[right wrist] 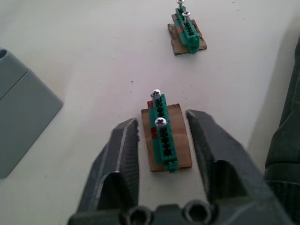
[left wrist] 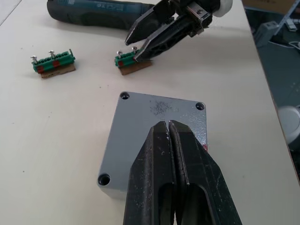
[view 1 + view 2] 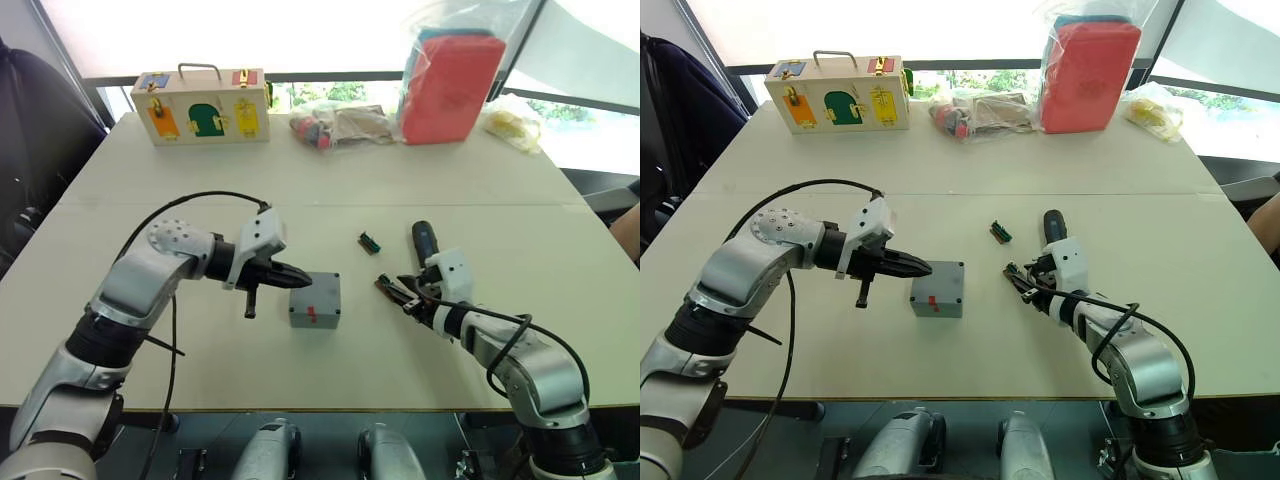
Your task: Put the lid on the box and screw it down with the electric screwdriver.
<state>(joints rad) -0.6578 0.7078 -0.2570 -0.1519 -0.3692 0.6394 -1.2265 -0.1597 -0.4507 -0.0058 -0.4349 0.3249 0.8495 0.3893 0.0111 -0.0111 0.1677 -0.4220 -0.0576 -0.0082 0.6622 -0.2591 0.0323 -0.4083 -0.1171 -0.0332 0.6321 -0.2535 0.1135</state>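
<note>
The bench (image 3: 330, 190) is a pale, cream-coloured top with a seam running across its middle. Along its far edge stand a wooden latch box (image 3: 200, 105) with coloured doors, a clear bag of small items (image 3: 340, 125), a red pack in a plastic bag (image 3: 450, 85) and a crumpled yellowish bag (image 3: 512, 124). Nearer the front, the grey box (image 3: 315, 300) sits with its lid (image 2: 154, 126) on top, a little red mark on its side. Just beyond it lie two green strips (image 1: 164, 136) (image 1: 186, 28) on brown card, each holding upright screws, set apart from each other. The electric screwdriver (image 3: 425, 240) lies flat beside them
</note>
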